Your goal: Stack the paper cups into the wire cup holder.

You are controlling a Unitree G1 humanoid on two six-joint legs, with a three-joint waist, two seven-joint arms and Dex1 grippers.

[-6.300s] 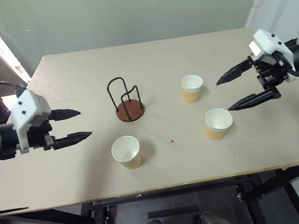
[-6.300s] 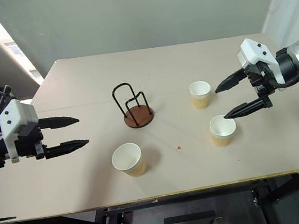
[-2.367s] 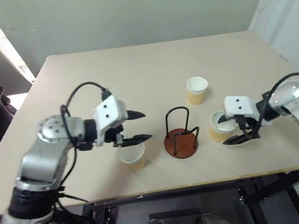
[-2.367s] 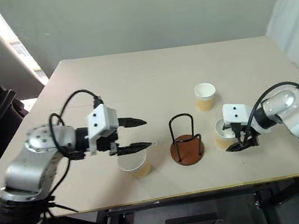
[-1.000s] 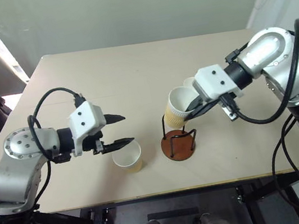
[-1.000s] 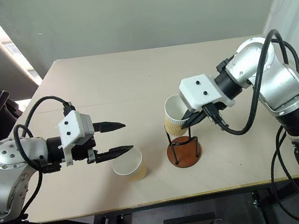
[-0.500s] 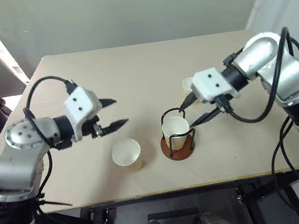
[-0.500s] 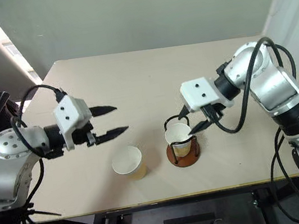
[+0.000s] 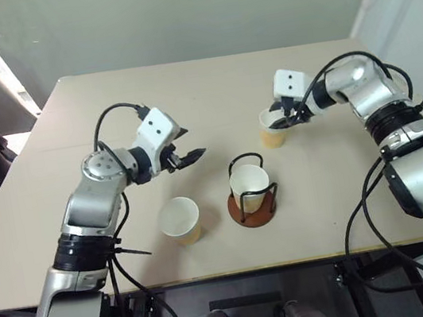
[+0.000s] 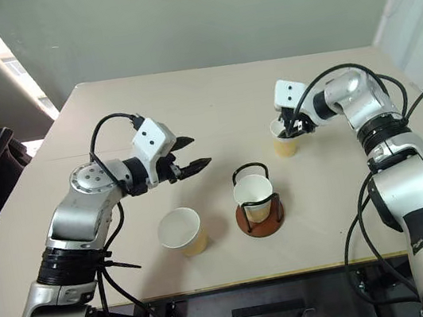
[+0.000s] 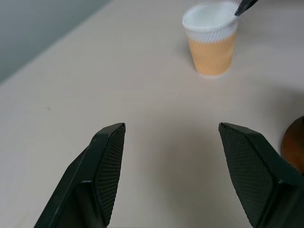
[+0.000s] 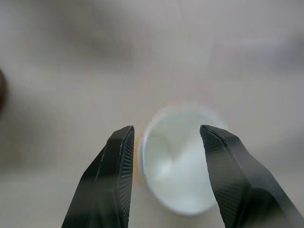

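Beige worktop (image 9: 208, 86): one paper cup (image 9: 249, 185) seated in the wire cup holder (image 9: 254, 205). My right gripper (image 9: 283, 115), parted, straddles the 1 o'clock cup (image 9: 272, 129) to grasp it; left gripper (image 9: 186, 146) wide, empty.

Matt beige counter (image 9: 209, 94); ribbed paper cup (image 11: 211, 39); thin black wire holder (image 9: 253, 194) on smooth reddish-brown base.
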